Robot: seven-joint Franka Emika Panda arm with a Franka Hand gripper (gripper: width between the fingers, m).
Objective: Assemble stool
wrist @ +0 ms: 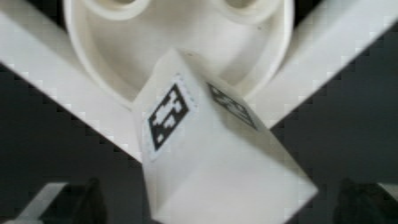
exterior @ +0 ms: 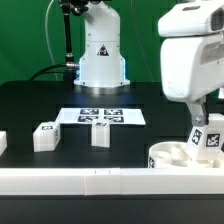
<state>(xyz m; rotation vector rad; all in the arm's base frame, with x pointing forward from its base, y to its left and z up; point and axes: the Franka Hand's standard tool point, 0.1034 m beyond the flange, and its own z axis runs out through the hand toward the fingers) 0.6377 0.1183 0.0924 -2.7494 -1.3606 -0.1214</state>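
Front rail: a long white plastic border rail (exterior: 100,182) ran along the nearest edge of the black tabletop (exterior: 30,100).
Seat: just behind the rail, at the exterior view's right, lay the thick round white plastic seat disc (exterior: 168,157), with its sockets facing up.
Leg at the seat: a chunky white plastic leg (exterior: 207,138) with black-and-white square tags stood on end on the disc. Whether it was fully home in a socket could not be told.
Tool: the tool (wrist: 214,205) hung over that leg with its fingers spread wide, one on each side, gripping nothing.
Loose legs: two more tagged white legs (exterior: 45,136) (exterior: 100,133) stood apart on the tabletop toward the exterior view's left.
Marker board: the flat white marker board (exterior: 100,117) lay behind them.
Arm base: the white robot base (exterior: 100,55) stood farthest back.
Handling: the leg looked stiff and light, and its smooth plastic was probably slippery. A hold across two opposite flat faces near the upper end, taken squarely, would seem least likely to let it twist.
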